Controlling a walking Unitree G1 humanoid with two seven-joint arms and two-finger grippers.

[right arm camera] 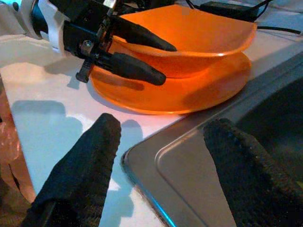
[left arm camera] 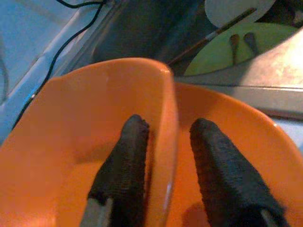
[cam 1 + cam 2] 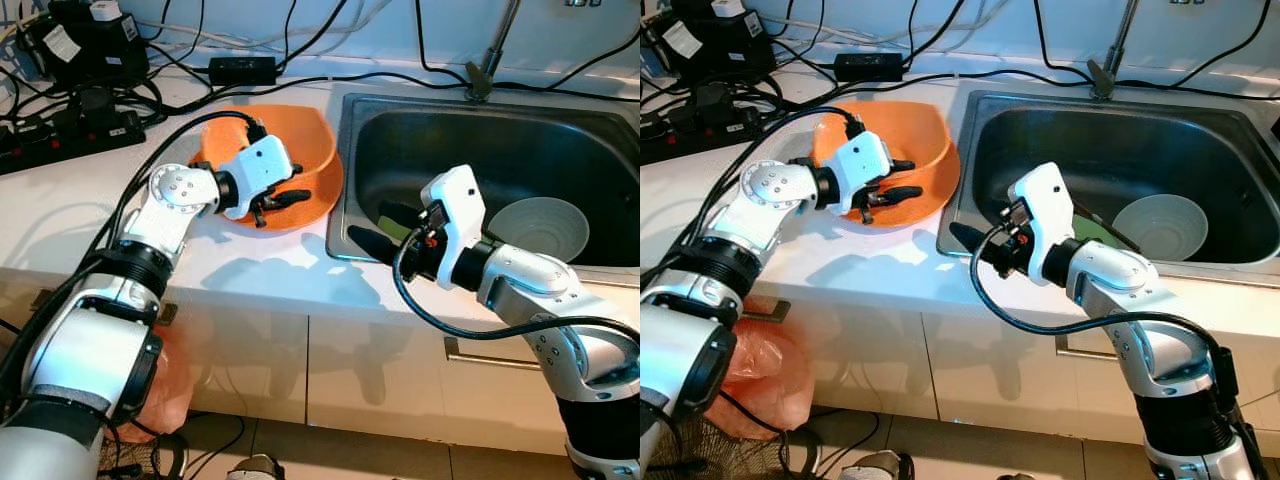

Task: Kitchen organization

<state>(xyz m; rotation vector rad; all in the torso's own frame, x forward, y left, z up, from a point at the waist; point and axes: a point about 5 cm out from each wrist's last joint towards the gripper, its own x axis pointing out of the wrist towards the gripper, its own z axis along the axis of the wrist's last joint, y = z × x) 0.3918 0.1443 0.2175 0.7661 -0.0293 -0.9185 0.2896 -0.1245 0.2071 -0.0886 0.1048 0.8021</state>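
Note:
An orange bowl (image 3: 300, 150) rests, slightly tilted, on an orange plate (image 1: 189, 94) on the white counter (image 3: 70, 215) just left of the sink. My left gripper (image 3: 288, 199) is open around the orange bowl's near rim, one finger inside and one outside (image 2: 222, 170). My right gripper (image 1: 161, 165) hangs open with nothing between its fingers over the sink's front left corner (image 1: 156, 156). Inside the steel sink (image 3: 480, 140) lie a white bowl (image 3: 545, 228), a green plate (image 2: 227, 52) and chopsticks (image 2: 208, 35).
Power strips, adapters and black cables (image 3: 80, 90) crowd the back left of the counter. The faucet base (image 3: 480, 80) stands behind the sink. An orange plastic bag (image 3: 770, 370) hangs low by the cabinet front (image 3: 330, 370).

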